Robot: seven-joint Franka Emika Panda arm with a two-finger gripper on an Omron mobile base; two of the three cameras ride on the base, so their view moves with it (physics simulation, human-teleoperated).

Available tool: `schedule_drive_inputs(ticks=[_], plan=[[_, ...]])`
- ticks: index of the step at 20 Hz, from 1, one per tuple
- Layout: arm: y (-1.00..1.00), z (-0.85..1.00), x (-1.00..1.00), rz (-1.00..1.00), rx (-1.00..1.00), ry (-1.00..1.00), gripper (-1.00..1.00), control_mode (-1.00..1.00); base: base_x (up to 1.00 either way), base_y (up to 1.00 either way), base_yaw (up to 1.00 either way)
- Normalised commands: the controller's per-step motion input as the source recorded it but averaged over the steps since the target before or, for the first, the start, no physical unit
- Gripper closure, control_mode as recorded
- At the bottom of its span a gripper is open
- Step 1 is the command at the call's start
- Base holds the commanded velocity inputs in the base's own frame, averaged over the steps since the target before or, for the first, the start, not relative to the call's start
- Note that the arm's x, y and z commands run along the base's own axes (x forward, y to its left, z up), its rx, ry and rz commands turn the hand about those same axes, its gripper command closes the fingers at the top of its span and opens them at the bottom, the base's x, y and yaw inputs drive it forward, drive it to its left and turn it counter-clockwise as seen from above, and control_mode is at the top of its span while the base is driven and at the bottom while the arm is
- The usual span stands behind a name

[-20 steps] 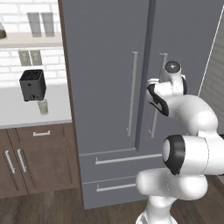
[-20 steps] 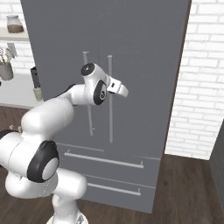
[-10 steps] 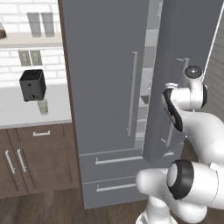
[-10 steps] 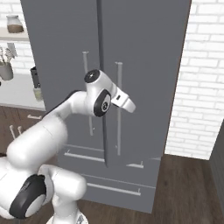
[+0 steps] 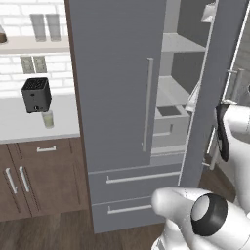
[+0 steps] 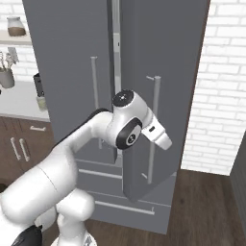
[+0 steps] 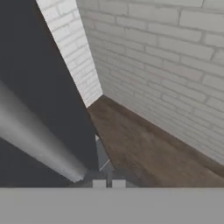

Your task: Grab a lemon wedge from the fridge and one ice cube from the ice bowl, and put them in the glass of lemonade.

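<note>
One fridge (image 5: 117,97), right door ajar; the hand (image 6: 163,139) is closed by its handle (image 6: 153,129); one glass (image 5: 48,118) far left on the worktop (image 5: 19,128).

The left base view looks forward and slightly down from behind the arm's left side, fairly near the fridge (image 5: 117,97), whose opened right door (image 5: 215,93) stands at about 2 o'clock; the counter (image 5: 29,122) lies at 9 o'clock. The right base view faces the same fridge (image 6: 72,72) from behind the arm's right side, a little farther back, with the brick wall (image 6: 221,86) at 3 o'clock. Both share the fridge front, its bar handles and the counter's edge. The hand view sits very close against the door handle (image 7: 39,144), at 8 o'clock, aimed down toward the wooden floor (image 7: 148,148) and brick wall (image 7: 166,57) at 1 o'clock
</note>
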Motion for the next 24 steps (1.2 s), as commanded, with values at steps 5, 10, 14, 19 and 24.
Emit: schedule_drive_inputs(ticks=[5,10,14,19,24], plan=[[-0.02,0.54,-0.74,-0.04,0.01,0.00,1.00,-1.00,0.00,0.00,0.00],[0.24,0.76,-0.79,0.00,0.00,0.00,1.00,-1.00,0.00,0.00,0.00],[0.43,0.66,-0.60,0.00,-0.03,0.00,1.00,-1.00,0.00,0.00,0.00],[0.97,0.37,-0.02,-0.01,-0.30,0.01,-1.00,-1.00,0.00,0.00,0.00],[1.00,0.20,0.15,0.04,-0.27,0.07,-1.00,-1.00,0.00,0.00,0.00]])
